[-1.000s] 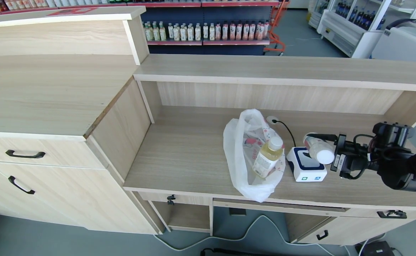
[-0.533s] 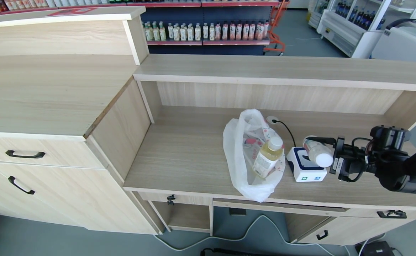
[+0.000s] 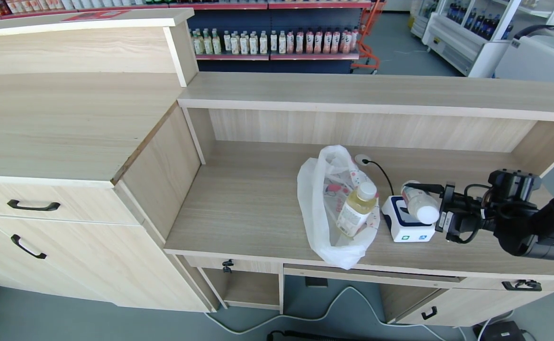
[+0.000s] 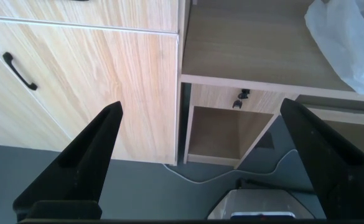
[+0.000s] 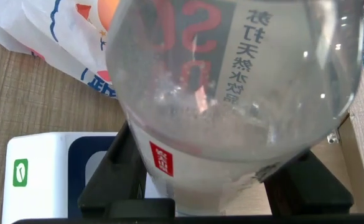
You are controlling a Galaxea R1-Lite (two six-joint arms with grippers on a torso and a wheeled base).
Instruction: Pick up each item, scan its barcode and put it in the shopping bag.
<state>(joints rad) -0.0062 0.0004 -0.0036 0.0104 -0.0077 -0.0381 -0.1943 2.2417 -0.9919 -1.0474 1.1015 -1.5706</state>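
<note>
Finds right gripper [image 3: 421, 201] clamped on bottle [image 3: 418, 202], gripping both sides of the clear body, with the white cap pointing to the front edge of the counter [image 3: 248, 203]. Places scanner [image 3: 407, 226] directly beneath the gripper, with the bottle's red-printed label over its dark window; cannot tell whether bottle touches scanner. Notes cable [image 3: 382, 171] running from the scanner's rear to a port in the counter, beyond the fingertips. Locates bag [image 3: 317, 213] just past the scanner on the side away from the wrist, lying open on the counter, near the gripper but apart from it. Records yellow bottle [image 3: 355, 212] inside the bag, tilted, cap uppermost, leaning toward the scanner. Finds left gripper [image 4: 200, 106] spread wide and holding nothing, both dark fingers [image 4: 85, 165] well apart. Places cabinet door [image 4: 107, 81] with black handle [image 4: 18, 70] ahead of one finger, and the counter's open lower compartment between the two. Notes a corner of the bag past the other finger, with grey floor [image 4: 107, 193] below.
</note>
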